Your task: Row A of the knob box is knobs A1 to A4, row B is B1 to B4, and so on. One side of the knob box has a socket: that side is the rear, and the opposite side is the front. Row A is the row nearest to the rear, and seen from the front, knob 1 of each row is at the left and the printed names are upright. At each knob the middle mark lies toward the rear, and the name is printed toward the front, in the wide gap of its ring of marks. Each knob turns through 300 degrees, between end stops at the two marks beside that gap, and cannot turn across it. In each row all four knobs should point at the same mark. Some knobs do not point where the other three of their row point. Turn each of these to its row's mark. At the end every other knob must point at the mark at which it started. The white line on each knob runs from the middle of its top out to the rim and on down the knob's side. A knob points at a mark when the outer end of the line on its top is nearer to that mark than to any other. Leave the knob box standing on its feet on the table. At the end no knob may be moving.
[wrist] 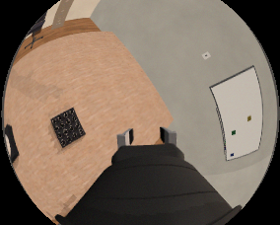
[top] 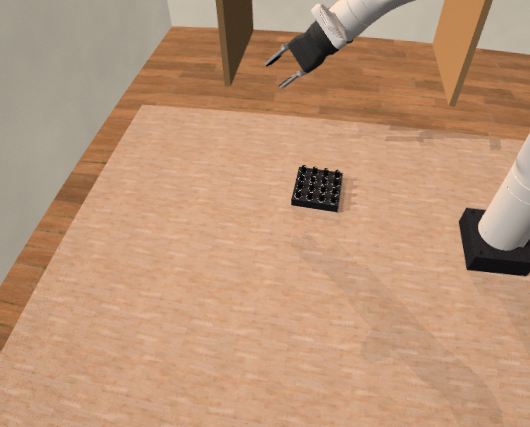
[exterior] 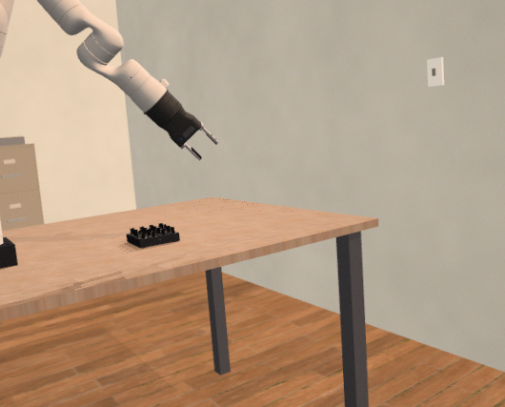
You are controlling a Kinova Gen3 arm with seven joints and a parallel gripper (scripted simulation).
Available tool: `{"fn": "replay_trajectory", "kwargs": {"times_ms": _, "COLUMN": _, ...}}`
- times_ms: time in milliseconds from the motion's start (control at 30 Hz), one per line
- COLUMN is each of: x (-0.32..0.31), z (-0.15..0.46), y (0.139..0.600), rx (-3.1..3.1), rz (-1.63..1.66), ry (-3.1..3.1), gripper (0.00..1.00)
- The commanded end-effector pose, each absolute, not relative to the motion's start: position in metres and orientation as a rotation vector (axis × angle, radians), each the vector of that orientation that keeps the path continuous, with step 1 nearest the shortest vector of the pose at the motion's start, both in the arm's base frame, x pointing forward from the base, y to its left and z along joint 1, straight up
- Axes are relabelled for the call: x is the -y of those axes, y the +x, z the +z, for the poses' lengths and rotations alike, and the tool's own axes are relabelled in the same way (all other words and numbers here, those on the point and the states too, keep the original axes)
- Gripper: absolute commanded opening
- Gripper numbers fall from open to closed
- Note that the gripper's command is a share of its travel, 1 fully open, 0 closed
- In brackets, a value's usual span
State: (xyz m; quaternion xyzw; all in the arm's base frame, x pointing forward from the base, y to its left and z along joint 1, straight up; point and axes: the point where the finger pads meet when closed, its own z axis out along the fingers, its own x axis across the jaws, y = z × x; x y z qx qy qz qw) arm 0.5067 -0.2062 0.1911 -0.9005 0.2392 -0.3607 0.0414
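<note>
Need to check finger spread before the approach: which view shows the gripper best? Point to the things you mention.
Exterior: the gripper [top: 282, 76] [exterior: 209, 151] [wrist: 146, 133] stands against plain wall, body and both open fingers in profile. Top shows both fingers too, seen from above over the floor. Wrist shows both fingers close, but mostly the dark housing.

I count one pincer [top: 274, 76] [exterior: 209, 150] [wrist: 146, 133], mine, with two fingers [top: 291, 79] [exterior: 210, 134]; one tabletop [top: 180, 271] [exterior: 267, 239] [wrist: 99, 74], with two legs [exterior: 353, 306] visible, one of them under a corner; one knob box [top: 314, 206] [exterior: 160, 240] [wrist: 68, 127], in from the tabletop's edges, bearing sixteen knobs [top: 334, 199], four rows of four; one black arm base [top: 497, 266] [exterior: 10, 256]; and, beyond the tabletop's edges, one wooden desk [top: 470, 36], one filing cabinet [exterior: 16, 151], one wall switch [exterior: 435, 71] [wrist: 206, 55] and one whiteboard [wrist: 242, 109]
</note>
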Motion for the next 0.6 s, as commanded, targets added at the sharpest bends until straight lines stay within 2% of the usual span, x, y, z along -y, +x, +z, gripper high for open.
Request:
{"fn": "replay_trajectory", "kwargs": {"times_ms": 0, "x": 0.204, "z": 0.190, "y": 0.508, "rx": -0.727, "rz": -1.100, "ry": -2.757, "gripper": 1.00}}
{"fn": "replay_trajectory", "kwargs": {"times_ms": 567, "x": 0.203, "z": 0.175, "y": 0.506, "rx": -0.885, "rz": -1.031, "ry": -2.725, "gripper": 1.00}}
